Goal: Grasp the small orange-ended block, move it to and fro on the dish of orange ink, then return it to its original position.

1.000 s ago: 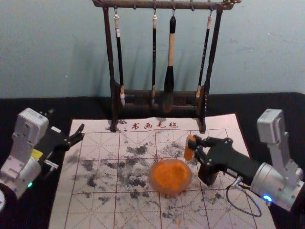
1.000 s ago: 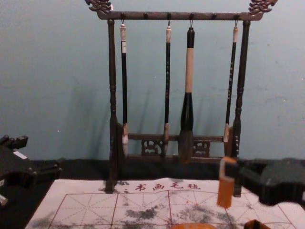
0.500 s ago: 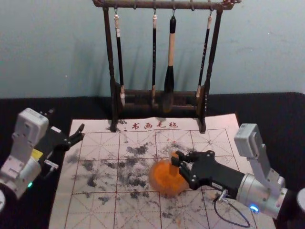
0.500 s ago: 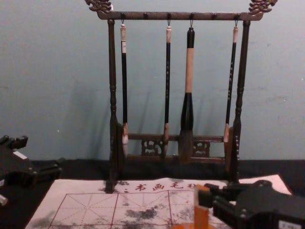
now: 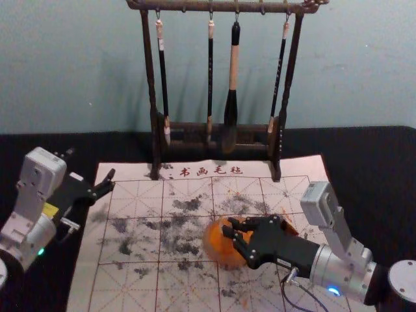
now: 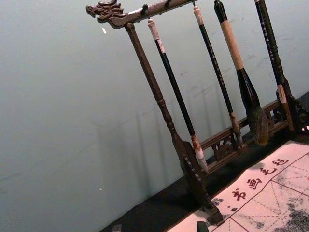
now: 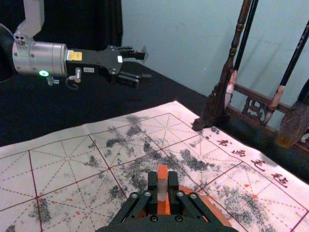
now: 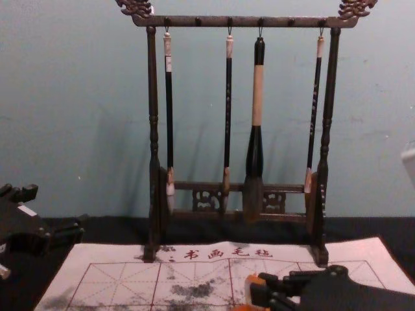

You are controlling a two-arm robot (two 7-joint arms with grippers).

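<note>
With your right end effector [image 7: 162,187] clamped on the pale middle of the small orange-ended block [image 7: 162,174], you have it over the dish of orange ink [image 5: 224,256] on the mat [image 5: 138,286]. For the to-and-fro step, I'd keep the strokes short, level and slow, with light, even downward pressure, turning back before the rim; pressing hard could skid the dish or twist the block in your grip. You can't tell from here whether the lower end touches the ink, so settle it gently before stroking. Your left end effector [image 7: 143,66] is parked off the mat's left side, fingers spread, so leave it there. The block's long axis runs roughly upright: one orange end points up past your fingertips, the other down toward the ink. Hold that line through each stroke, so that the lower face meets the ink squarely.
</note>
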